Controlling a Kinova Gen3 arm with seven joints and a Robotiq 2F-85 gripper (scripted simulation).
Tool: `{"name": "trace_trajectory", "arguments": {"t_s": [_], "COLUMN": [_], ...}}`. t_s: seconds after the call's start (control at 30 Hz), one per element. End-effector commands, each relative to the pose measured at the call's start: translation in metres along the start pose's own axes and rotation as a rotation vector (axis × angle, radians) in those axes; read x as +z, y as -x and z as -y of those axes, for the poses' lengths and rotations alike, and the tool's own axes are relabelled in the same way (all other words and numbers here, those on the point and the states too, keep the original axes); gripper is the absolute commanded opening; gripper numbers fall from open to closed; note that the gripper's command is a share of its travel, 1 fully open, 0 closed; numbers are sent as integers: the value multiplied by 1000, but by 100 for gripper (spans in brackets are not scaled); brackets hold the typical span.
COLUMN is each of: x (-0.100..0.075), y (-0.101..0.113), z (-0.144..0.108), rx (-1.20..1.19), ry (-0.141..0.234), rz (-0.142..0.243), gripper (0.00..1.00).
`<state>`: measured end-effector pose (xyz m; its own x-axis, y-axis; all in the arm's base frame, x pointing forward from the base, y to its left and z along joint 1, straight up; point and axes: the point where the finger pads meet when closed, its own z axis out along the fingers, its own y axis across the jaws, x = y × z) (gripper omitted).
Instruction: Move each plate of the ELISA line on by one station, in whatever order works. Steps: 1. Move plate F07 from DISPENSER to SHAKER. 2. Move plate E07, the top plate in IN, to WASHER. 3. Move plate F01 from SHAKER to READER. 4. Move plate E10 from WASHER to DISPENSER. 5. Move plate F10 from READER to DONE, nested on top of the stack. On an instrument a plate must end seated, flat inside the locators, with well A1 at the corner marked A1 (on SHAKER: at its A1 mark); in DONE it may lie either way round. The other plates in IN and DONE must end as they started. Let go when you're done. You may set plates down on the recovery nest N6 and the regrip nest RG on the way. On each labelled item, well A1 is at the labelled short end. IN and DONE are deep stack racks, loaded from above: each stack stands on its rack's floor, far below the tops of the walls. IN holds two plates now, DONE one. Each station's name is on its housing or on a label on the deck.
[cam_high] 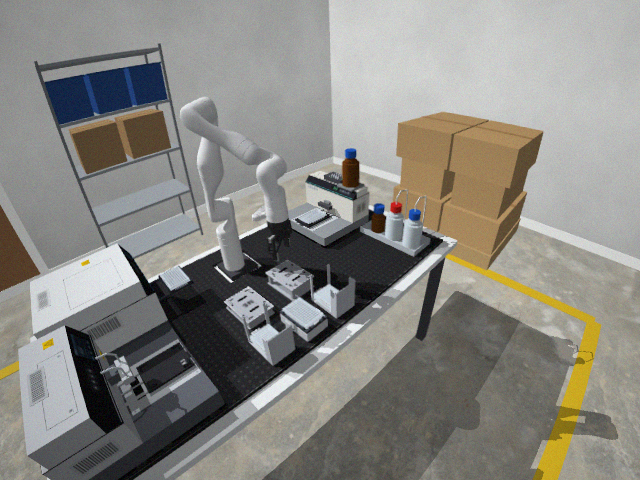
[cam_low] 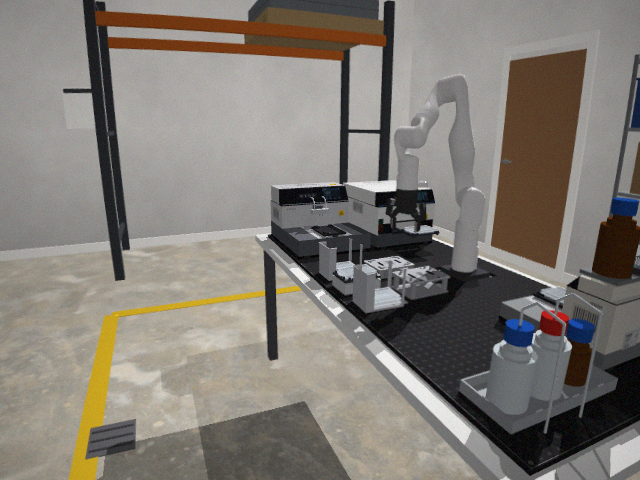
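Note:
My gripper (cam_high: 277, 251) (cam_low: 405, 225) is open and empty. It hangs over the deck just right of the arm's base, above a grey empty nest (cam_high: 290, 279). A white well plate (cam_high: 313, 217) lies on the platform of the back instrument with the brown bottle. Another plate (cam_high: 174, 279) (cam_low: 421, 228) lies on the tray of the large back-left instrument. A third plate (cam_high: 303, 313) (cam_low: 343, 271) sits on a low block near the front edge. No plate lies in the front-left instrument. The plate labels are too small to read.
Two tall white stack racks (cam_high: 338, 299) (cam_high: 273, 346) stand near the deck's front edge, and a second nest (cam_high: 248, 304) lies between them and the arm. A tray of bottles (cam_high: 403, 229) (cam_low: 532, 366) stands at the right end. Cardboard boxes (cam_high: 465, 175) are stacked beyond the table.

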<state>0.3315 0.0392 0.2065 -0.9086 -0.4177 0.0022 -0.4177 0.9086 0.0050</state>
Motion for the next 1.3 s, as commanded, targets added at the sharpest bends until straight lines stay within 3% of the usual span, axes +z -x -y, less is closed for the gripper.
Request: {"name": "trace_trajectory", "arguments": {"t_s": [0.0, 0.2, 0.7, 0.8, 1.27], "x": [0, 0, 0, -1, -1], "y": [3, 5, 14, 16, 24], "z": [12, 24, 67, 76, 116], "rx": [0, 110, 110, 221, 221], "ry": [0, 0, 0, 0, 0], "rz": [1, 1, 1, 1, 2], "gripper": [100, 100, 100, 100, 100]}}
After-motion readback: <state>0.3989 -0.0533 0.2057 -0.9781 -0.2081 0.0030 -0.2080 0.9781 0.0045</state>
